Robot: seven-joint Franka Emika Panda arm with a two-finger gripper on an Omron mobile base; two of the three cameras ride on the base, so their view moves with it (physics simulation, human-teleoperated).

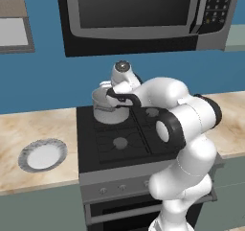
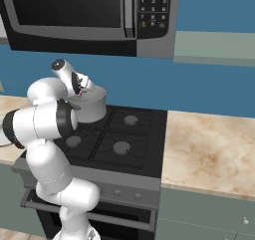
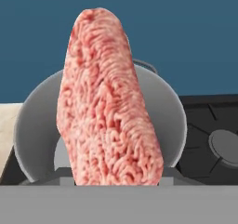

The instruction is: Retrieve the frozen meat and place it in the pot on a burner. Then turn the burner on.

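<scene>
Left base view: arm reaches over the stove (image 1: 110,144); tool (image 1: 106,87) hangs above the pot (image 1: 109,111) on the rear left burner, w/ a plate (image 1: 43,155) on the worktop (image 1: 28,134).

Right base view: microwave (image 2: 89,15) above; pot (image 2: 92,104) just beyond the tool (image 2: 85,87).

Hand view: tool clenched on the meat (image 3: 109,107), held upright directly over the pot's open mouth (image 3: 37,116).

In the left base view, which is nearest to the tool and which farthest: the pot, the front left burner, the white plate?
1. The pot, directly under the tool, which holds the frozen meat.
2. The front left burner, nearer the stove's front edge.
3. The white plate, on the counter left of the stove.
</scene>
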